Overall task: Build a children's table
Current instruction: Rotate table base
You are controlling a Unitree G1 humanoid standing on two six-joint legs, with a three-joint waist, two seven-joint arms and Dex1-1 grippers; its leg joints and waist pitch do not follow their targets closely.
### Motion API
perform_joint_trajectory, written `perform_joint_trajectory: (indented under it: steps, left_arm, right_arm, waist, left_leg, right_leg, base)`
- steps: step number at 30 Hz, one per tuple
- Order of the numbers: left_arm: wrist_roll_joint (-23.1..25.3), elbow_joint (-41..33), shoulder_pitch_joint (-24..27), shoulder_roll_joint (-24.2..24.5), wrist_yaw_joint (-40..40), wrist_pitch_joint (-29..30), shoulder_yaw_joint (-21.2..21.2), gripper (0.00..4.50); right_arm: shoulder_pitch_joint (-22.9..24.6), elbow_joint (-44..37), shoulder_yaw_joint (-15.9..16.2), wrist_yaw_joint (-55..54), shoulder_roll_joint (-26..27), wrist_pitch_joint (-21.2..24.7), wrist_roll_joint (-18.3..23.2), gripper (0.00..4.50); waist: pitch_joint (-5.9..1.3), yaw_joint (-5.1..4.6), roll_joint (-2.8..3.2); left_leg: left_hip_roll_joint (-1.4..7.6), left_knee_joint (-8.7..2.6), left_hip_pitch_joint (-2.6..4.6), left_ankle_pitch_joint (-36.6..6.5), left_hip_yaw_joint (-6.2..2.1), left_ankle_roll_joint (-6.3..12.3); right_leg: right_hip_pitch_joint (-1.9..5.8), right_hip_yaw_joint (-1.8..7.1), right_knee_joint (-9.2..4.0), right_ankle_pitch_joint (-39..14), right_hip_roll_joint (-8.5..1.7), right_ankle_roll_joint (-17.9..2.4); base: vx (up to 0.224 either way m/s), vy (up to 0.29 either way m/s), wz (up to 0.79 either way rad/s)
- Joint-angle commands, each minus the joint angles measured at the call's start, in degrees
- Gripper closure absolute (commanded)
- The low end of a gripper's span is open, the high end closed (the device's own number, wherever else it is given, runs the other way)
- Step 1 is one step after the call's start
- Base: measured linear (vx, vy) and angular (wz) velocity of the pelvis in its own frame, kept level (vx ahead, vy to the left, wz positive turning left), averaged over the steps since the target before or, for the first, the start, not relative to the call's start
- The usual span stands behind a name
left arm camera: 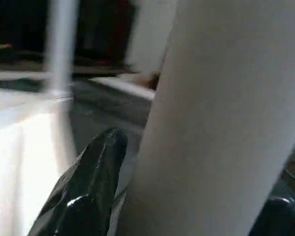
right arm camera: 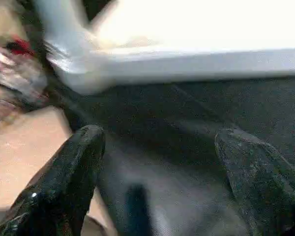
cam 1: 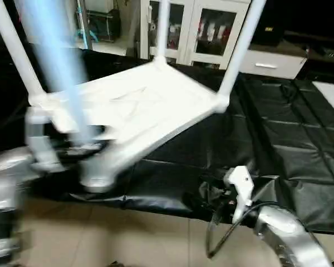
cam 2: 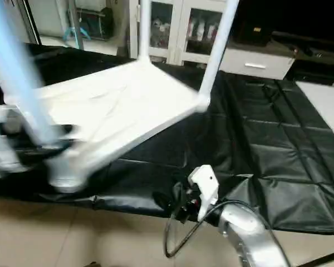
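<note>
Your left gripper (left arm camera: 187,216) fingers grip the near upright white tapered tube leg (left arm camera: 221,118) at the upturned white plastic tabletop's (cam 1: 139,105) near corner; right gripper (right arm camera: 162,182) fingers wide, empty

No readable text anywhere — perhaps labels on items behind the cabinet (cam 1: 203,30) glass (too blurred).

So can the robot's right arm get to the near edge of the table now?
Probably yes. The right end effector is open and holds nothing, and between it and the table's near edge lies only black sheet.
</note>
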Motion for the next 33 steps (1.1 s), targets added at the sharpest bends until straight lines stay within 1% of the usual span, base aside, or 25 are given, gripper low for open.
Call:
perform_joint_trajectory:
  steps: [1, 2, 3, 4, 5, 6, 7, 8, 9, 10, 12, 13, 14, 16, 17, 18, 19, 22, 24, 26, 27, 28, 30, 32, 33]
  left_arm:
    - [1.1, -1.1, -3.7, -3.2, 1.3, -1.0, -3.3, 1.57]
    - [1.6, -0.6, -4.6, -4.4, 1.4, -1.4, -4.0, 1.57]
    - [2.7, 0.4, -5.9, -6.4, 2.1, -2.0, -5.1, 1.57]
    - [5.2, 3.2, -8.8, -10.9, 2.8, -4.2, -7.7, 1.57]
    - [5.9, 4.0, -9.7, -12.2, 3.0, -4.5, -8.5, 1.57]
    - [5.9, 4.1, -9.8, -12.3, 3.1, -4.6, -8.6, 1.57]
    - [6.9, 5.2, -10.7, -13.8, 4.1, -5.7, -9.2, 1.57]
    - [8.3, 7.4, -12.0, -15.9, 5.1, -7.4, -10.1, 1.57]
    - [9.9, 9.1, -13.1, -17.6, 7.1, -9.1, -11.3, 1.57]
    - [11.5, 10.8, -13.9, -19.4, 8.3, -11.2, -12.7, 1.57]
    - [14.2, 13.9, -15.4, -22.3, 12.1, -13.6, -14.9, 1.57]
    - [16.8, 17.0, -16.5, -24.5, 15.6, -16.4, -15.8, 1.57]
    - [17.6, 18.2, -16.9, -25.4, 16.9, -17.2, -16.2, 1.57]
    - [22.1, 24.3, -19.4, -28.5, 26.1, -21.9, -16.9, 1.57]
    - [22.7, 26.2, -20.3, -29.4, 28.0, -23.0, -16.7, 1.57]
    - [22.7, 26.2, -20.3, -29.4, 28.0, -23.0, -16.7, 1.57]
    - [25.2, 29.3, -22.0, -29.6, 32.8, -25.8, -16.8, 1.57]
    - [24.7, 30.6, -23.0, -29.4, 32.7, -27.7, -15.7, 1.57]
    - [24.6, 30.2, -23.0, -27.6, 28.5, -28.8, -16.1, 1.57]
    - [25.3, 30.0, -22.8, -25.5, 25.3, -28.6, -16.7, 1.57]
    - [25.7, 29.8, -22.4, -23.8, 22.5, -28.0, -17.4, 1.57]
    - [26.1, 29.1, -21.7, -21.0, 17.8, -26.3, -18.7, 1.57]
    - [25.6, 27.4, -20.5, -17.9, 12.1, -23.5, -19.9, 1.57]
    - [24.4, 25.1, -19.2, -14.4, 5.9, -19.5, -20.8, 1.57]
    - [23.9, 24.2, -18.7, -12.9, 3.6, -18.1, -21.0, 1.57]
  right_arm:
    - [0.1, -4.6, -2.7, 3.3, -1.6, 4.1, 6.7, 0.60]
    - [0.2, -5.3, -3.1, 4.0, -2.1, 5.2, 8.2, 0.60]
    - [0.2, -6.2, -3.5, 4.6, -2.6, 6.2, 9.4, 0.60]
    - [0.7, -8.1, -3.8, 5.9, -4.0, 7.7, 11.3, 0.60]
    - [0.9, -8.5, -3.8, 6.3, -4.3, 8.1, 11.7, 0.60]
    - [0.9, -8.6, -3.8, 6.3, -4.4, 8.1, 11.8, 0.60]
    - [1.0, -8.9, -4.0, 6.5, -4.6, 8.4, 11.9, 0.60]
    - [1.1, -9.0, -4.2, 6.5, -4.6, 8.4, 11.7, 0.60]
    - [1.3, -9.0, -4.5, 6.5, -4.7, 8.5, 11.7, 0.60]
    - [1.5, -9.2, -4.7, 6.6, -4.9, 8.7, 11.9, 0.60]
    - [1.9, -9.8, -5.1, 6.2, -5.4, 9.3, 12.7, 0.60]
    - [2.0, -10.3, -5.4, 5.7, -5.7, 9.9, 13.4, 0.60]
    - [2.1, -10.5, -5.5, 5.4, -5.8, 10.0, 13.6, 0.60]
    - [2.0, -10.5, -6.0, 4.3, -5.5, 9.7, 13.4, 0.60]
    - [1.9, -10.4, -6.2, 4.0, -5.3, 9.6, 13.3, 0.60]
    - [1.9, -10.4, -6.2, 4.0, -5.3, 9.6, 13.3, 0.60]
    - [1.7, -10.3, -6.5, 3.4, -4.9, 9.1, 12.6, 0.60]
    - [1.5, -10.1, -6.9, 3.2, -4.6, 9.0, 12.4, 0.60]
    - [1.5, -10.1, -7.3, 2.6, -4.7, 9.0, 12.6, 0.60]
    - [1.5, -10.2, -7.5, 1.9, -4.8, 8.8, 12.4, 0.60]
    - [1.5, -10.2, -7.6, 1.7, -4.7, 8.7, 12.2, 0.60]
    - [1.6, -10.1, -7.8, 1.6, -4.7, 8.6, 12.2, 0.60]
    - [1.7, -10.2, -7.9, 1.6, -4.7, 8.7, 12.4, 0.60]
    - [1.9, -10.2, -8.1, 1.7, -4.7, 8.7, 12.4, 0.60]
    - [2.0, -10.2, -8.1, 1.7, -4.7, 8.7, 12.4, 0.60]
  waist:
    - [-3.15, -0.42, 1.37]
    - [-3.20, -0.24, 1.26]
    - [-3.15, -0.36, 1.39]
    - [-3.10, -0.29, 1.48]
    - [-3.26, -0.20, 1.14]
    - [-3.12, -0.30, 0.94]
    - [-3.20, -0.22, 0.92]
    - [-3.34, -0.30, 0.73]
    - [-3.37, -0.50, 0.84]
    - [-3.44, -0.51, 0.94]
    - [-3.59, -0.50, 0.87]
    - [-3.55, -0.56, 0.72]
    - [-3.63, -0.45, 1.12]
    - [-3.71, -0.50, 0.78]
    - [-3.74, -0.48, 0.78]
    - [-3.75, -0.38, 0.75]
    - [-3.67, -0.42, 0.68]
    - [-3.59, -0.74, 0.56]
    - [-3.57, -1.00, 0.59]
    - [-3.53, -1.34, 0.84]
    - [-3.47, -1.48, 0.94]
    - [-3.45, -1.60, 0.95]
    - [-3.42, -1.78, 1.18]
    - [-3.36, -1.91, 1.22]
    - [-3.45, -1.95, 1.34]
  left_leg:
    - [1.86, -5.63, 1.85, -25.7, -0.72, -2.13]
    - [1.86, -5.52, 1.64, -24.8, -0.75, -1.89]
    - [1.71, -5.54, 0.86, -23.0, -0.82, -1.73]
    - [1.68, -5.43, 0.98, -22.8, -0.85, -1.68]
    - [1.75, -5.07, 1.23, -22.1, -0.79, -1.66]
    - [1.69, -5.19, 1.02, -22.0, -0.63, -1.32]
    - [1.65, -5.15, 0.63, -21.0, -0.81, -1.15]
    - [1.64, -5.09, 0.46, -20.4, -0.84, -1.17]
    - [1.47, -5.04, 0.14, -19.5, -0.90, -1.02]
    - [1.60, -4.86, 0.59, -19.8, -0.83, -0.72]
    - [1.66, -4.88, 0.34, -18.9, -1.00, -0.43]
    - [1.73, -4.84, 0.26, -18.8, -0.94, 0.15]
    - [1.70, -4.76, 0.35, -18.9, -1.01, 0.13]
    - [1.69, -4.62, 0.05, -18.3, -1.03, 0.76]
    - [1.55, -4.58, 0.15, -18.2, -0.98, 1.00]
    - [1.54, -4.56, 0.15, -18.1, -1.00, 1.00]
    - [1.57, -4.63, -0.04, -18.0, -1.06, 1.06]
    - [1.48, -4.74, -0.23, -18.5, -1.18, 1.19]
    - [1.46, -4.80, -0.17, -18.7, -1.24, 1.31]
    - [1.50, -4.96, -0.34, -18.9, -1.32, 1.15]
    - [1.54, -4.98, -0.13, -19.9, -1.33, 0.91]
    - [1.56, -5.02, 0.01, -20.4, -1.33, 0.73]
    - [1.51, -5.16, 0.08, -20.9, -1.36, 0.36]
    - [1.60, -5.33, 0.07, -20.8, -1.34, 0.13]
    - [1.75, -5.27, 0.46, -21.1, -1.18, -0.08]
  right_leg:
    - [0.97, 1.13, -3.65, -16.2, -1.52, -10.3]
    - [1.08, 1.16, -3.53, -15.9, -1.68, -10.4]
    - [1.51, 1.23, -3.47, -16.2, -1.85, -10.0]
    - [1.44, 1.14, -3.87, -18.2, -1.83, -9.1]
    - [1.35, 1.16, -3.88, -18.4, -1.92, -8.9]
    - [1.33, 1.26, -4.14, -18.9, -1.87, -8.8]
    - [1.54, 1.20, -4.09, -19.5, -2.01, -8.5]
    - [1.72, 1.14, -3.94, -19.3, -2.03, -8.3]
    - [1.85, 1.03, -4.07, -19.7, -1.94, -7.6]
    - [1.43, 1.04, -4.46, -20.1, -1.95, -7.6]
    - [1.78, 0.93, -4.07, -17.7, -1.91, -8.3]
    - [1.77, 0.88, -4.19, -16.6, -1.83, -8.6]
    - [1.83, 0.83, -4.02, -16.1, -1.84, -8.7]
    - [2.07, 0.76, -4.05, -15.1, -1.83, -8.5]
    - [2.03, 0.75, -4.24, -15.7, -1.90, -8.1]
    - [2.03, 0.77, -4.27, -16.2, -2.00, -8.0]
    - [2.07, 0.73, -4.28, -16.7, -1.98, -8.0]
    - [2.09, 0.59, -4.45, -18.3, -2.01, -7.4]
    - [1.99, 0.58, -4.59, -19.6, -2.07, -7.5]
    - [1.98, 0.56, -4.52, -20.5, -2.04, -7.4]
    - [1.77, 0.55, -4.62, -21.4, -2.01, -7.5]
    - [1.62, 0.59, -4.67, -21.7, -1.98, -7.6]
    - [1.47, 0.70, -4.60, -22.4, -1.96, -7.5]
    - [1.40, 0.73, -4.39, -21.2, -1.89, -8.3]
    - [1.15, 0.82, -4.32, -20.2, -1.89, -9.2]
  base:
    - [0.000, 0.000, 0.00]
    - [0.000, 0.000, 0.00]
    - [0.000, 0.000, 0.00]
    - [0.000, 0.000, 0.00]
    - [0.000, 0.000, 0.00]
    - [0.000, 0.000, 0.00]
    - [0.000, 0.000, 0.00]
    - [0.000, 0.000, 0.00]
    - [0.000, 0.000, 0.00]
    - [0.000, 0.000, 0.00]
    - [0.000, 0.000, 0.00]
    - [0.000, 0.000, 0.00]
    - [0.000, 0.000, 0.00]
    - [0.000, 0.000, 0.00]
    - [0.000, 0.000, 0.00]
    - [0.000, 0.000, 0.00]
    - [0.000, 0.000, 0.00]
    - [0.000, 0.000, 0.00]
    - [0.000, 0.000, 0.00]
    - [0.000, 0.000, 0.00]
    - [0.000, 0.000, 0.00]
    - [0.000, 0.000, 0.00]
    - [0.000, 0.000, 0.00]
    - [0.000, 0.000, 0.00]
    - [0.000, 0.000, 0.00]
